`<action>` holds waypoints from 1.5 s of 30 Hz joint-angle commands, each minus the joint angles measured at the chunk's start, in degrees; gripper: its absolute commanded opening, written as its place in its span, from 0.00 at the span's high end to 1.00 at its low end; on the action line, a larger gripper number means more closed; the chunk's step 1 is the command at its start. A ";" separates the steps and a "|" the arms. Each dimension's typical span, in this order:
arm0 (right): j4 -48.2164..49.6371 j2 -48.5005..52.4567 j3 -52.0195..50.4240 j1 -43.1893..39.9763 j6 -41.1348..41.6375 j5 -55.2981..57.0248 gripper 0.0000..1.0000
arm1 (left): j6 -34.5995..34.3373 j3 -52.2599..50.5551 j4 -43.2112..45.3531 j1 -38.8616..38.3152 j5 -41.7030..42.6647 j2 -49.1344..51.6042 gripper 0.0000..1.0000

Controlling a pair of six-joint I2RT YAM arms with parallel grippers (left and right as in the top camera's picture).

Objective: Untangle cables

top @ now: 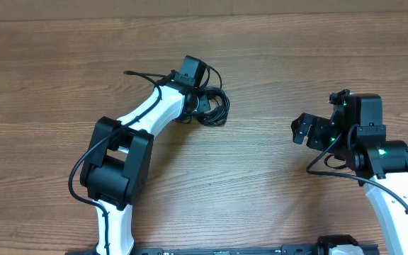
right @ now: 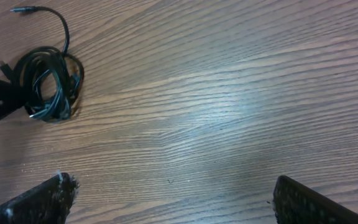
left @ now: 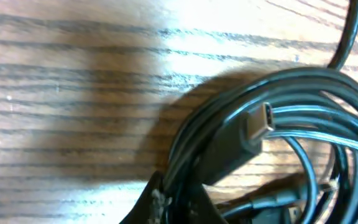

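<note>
The left gripper sits against the cables, a tight coil of thin, glossy black cords on the wood-grain table. I cannot tell whether its jaws grip them. 1 flat silver plug tip juts from the loops. The right gripper, jaws wide apart, hangs well away.

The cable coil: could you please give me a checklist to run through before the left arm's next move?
1. The cables are untangled: not ok; they lie in one tight coil.
2. The left gripper is at the coil: ok.
3. The left gripper has hold of a strand: cannot tell.
4. The right gripper is open and apart from the coil: ok.
5. A loose end lies outside the coil: ok.
6. A silver plug is exposed on top of the strands: ok.
</note>
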 commanded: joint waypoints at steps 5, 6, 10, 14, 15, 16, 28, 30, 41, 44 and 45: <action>0.33 0.15 1.55 -0.11 0.00 -3.58 0.00 | 2.54 0.59 -1.99 0.28 13.00 -2.69 0.96; 0.63 0.57 1.55 -0.11 0.00 -6.62 0.00 | 3.06 0.59 -2.16 0.37 15.96 -3.48 0.96; 2.86 3.34 1.55 -0.11 0.00 -19.80 0.00 | 5.60 0.59 -4.13 0.39 27.30 -6.86 0.96; 4.46 6.36 1.55 -0.11 0.02 -26.03 0.00 | 5.66 0.59 -4.94 0.33 29.90 -8.68 0.96; 4.63 6.97 1.55 -0.11 0.02 -26.51 0.00 | 5.66 0.59 -4.94 0.33 30.32 -9.07 0.96; 4.76 7.91 1.55 -0.11 0.02 -26.71 0.00 | 5.66 0.59 -4.92 0.33 30.80 -9.49 0.96; 5.20 18.40 1.18 0.94 0.26 -30.36 0.10 | 5.64 0.59 -8.52 -0.68 34.29 -10.43 0.96; 5.62 20.17 1.14 1.64 0.26 -30.40 0.12 | 5.64 0.59 -8.98 -1.33 34.29 -10.43 0.96; 8.66 25.81 1.09 5.86 1.81 -26.14 0.70 | 5.84 0.59 -10.54 -2.69 38.12 -10.43 0.96; 8.44 25.81 1.07 5.86 5.77 -21.40 0.90 | 6.88 0.59 -11.08 -2.62 38.07 -10.43 0.96; 8.41 25.81 1.07 5.86 6.51 -20.72 0.96 | 6.97 0.59 -11.28 -2.62 38.07 -10.43 0.96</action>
